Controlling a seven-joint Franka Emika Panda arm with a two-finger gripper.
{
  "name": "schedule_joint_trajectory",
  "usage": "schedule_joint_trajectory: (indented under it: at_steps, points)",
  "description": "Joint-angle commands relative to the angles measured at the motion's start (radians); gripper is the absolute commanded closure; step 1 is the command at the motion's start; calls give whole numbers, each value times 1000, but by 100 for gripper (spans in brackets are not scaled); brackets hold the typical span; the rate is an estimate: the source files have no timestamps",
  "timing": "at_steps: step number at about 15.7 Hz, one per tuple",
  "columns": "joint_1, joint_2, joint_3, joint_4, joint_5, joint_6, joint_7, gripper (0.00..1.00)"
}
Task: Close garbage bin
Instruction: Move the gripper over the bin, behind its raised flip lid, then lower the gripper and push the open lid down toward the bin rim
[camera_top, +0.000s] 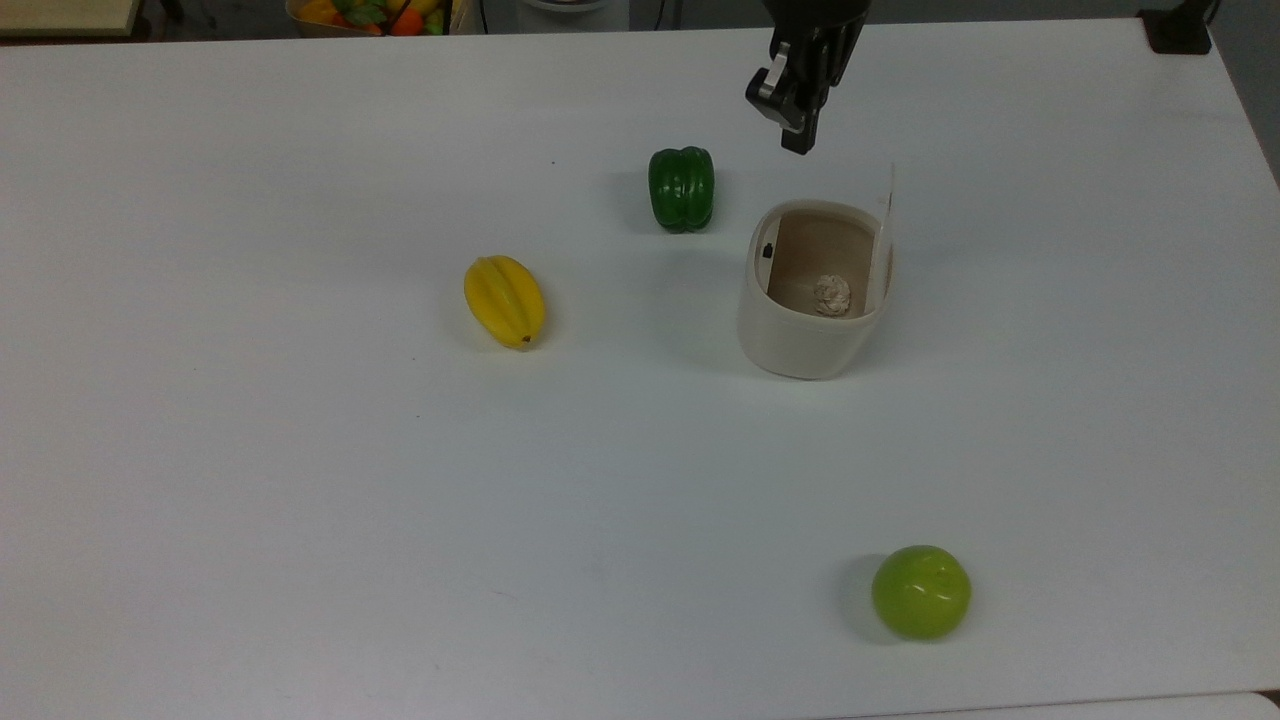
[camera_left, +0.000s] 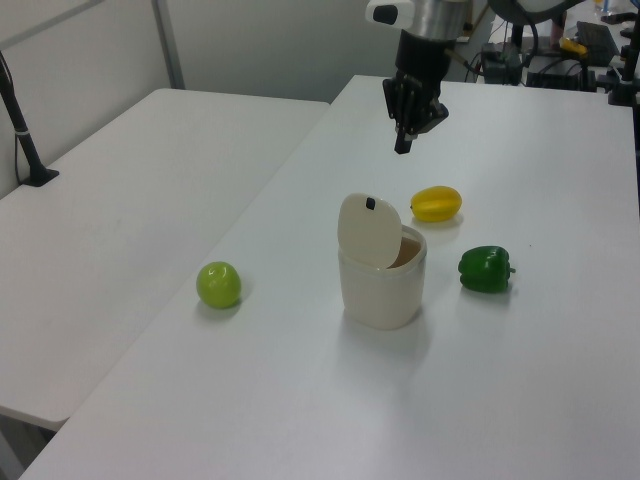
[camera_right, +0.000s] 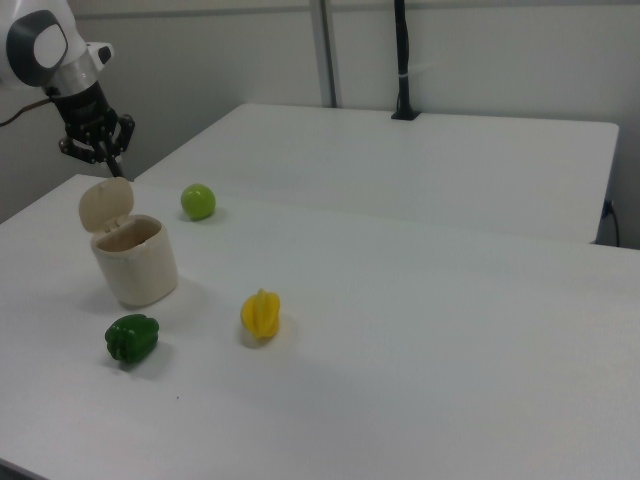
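Your gripper (camera_top: 800, 140) hangs in the air above the white table (camera_top: 300, 480), holding nothing; the fingers look pressed close together with no gap showing between them, pointing down. In the top view it sits just above the far rim of the garbage bin (camera_top: 800, 345), toward the top view's upper edge, not touching it. In the left view the gripper (camera_left: 403, 145) floats well above and behind the bin (camera_left: 380, 295); in the right view the gripper (camera_right: 115, 165) is just above the raised lid (camera_right: 105, 205), apart from it as far as you can tell. The bin stands upright on the table, right of centre in the top view, lid open. The lid (camera_left: 368, 230) stands nearly vertical on its hinge, a small black mark near its top edge in the left view. Inside, brownish walls and a crumpled pale wad (camera_top: 831, 294) on the bottom; a small black button (camera_top: 768, 250) sits at the inner rim on the top view's left. A green bell pepper (camera_top: 681, 188) lies near the bin on the top view's left, clear of it. A yellow starfruit (camera_top: 504, 300) lies further left, well apart. A green apple (camera_top: 920, 591) sits toward the top view's lower right, well apart from the bin. A box of mixed produce (camera_top: 370, 15) peeks in past the table's top edge.
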Motion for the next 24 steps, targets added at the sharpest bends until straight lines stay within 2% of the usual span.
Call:
schedule_joint_trajectory:
  at_steps: [1, 9, 24]
  points:
    - [17, 3, -12, 0, -18, 47, -116, 100]
    - [71, 61, -10, 2, -19, 123, -132, 100]
    - [115, 77, -7, 15, -27, 212, -127, 100]
